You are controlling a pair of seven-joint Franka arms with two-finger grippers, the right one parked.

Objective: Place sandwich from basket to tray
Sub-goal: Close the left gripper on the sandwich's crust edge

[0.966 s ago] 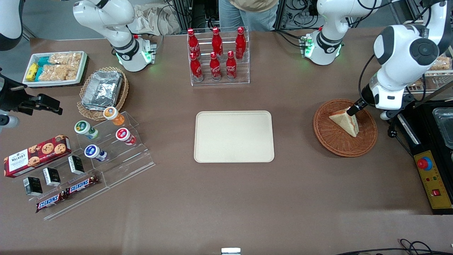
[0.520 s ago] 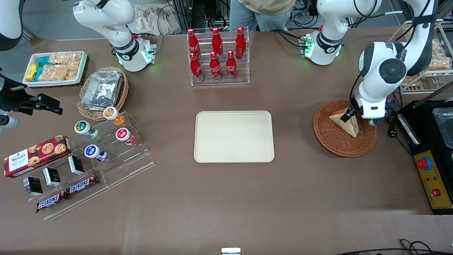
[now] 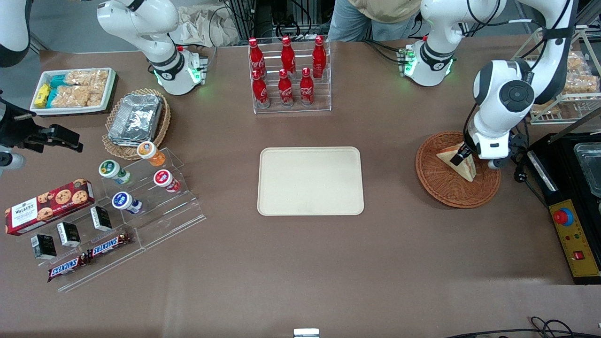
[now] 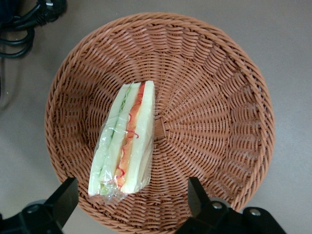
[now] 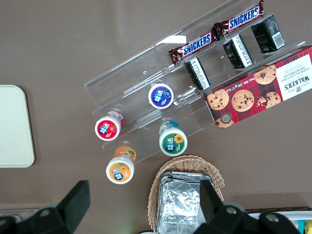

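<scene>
The sandwich, a plastic-wrapped white wedge with red, orange and green filling, lies in the reddish-brown woven basket toward the working arm's end of the table. My left gripper hangs just above the basket, open. Its two black fingers stand wide apart on either side of the sandwich's broad end and touch nothing. The cream tray lies flat mid-table, with nothing on it.
A black appliance and a yellow control box stand close beside the basket. A rack of red cola bottles is farther from the camera than the tray. Toward the parked arm's end are the foil-container basket and an acrylic snack stand.
My left arm has come almost straight down over the basket. The open gripper now stands over the sandwich, which has not moved.
</scene>
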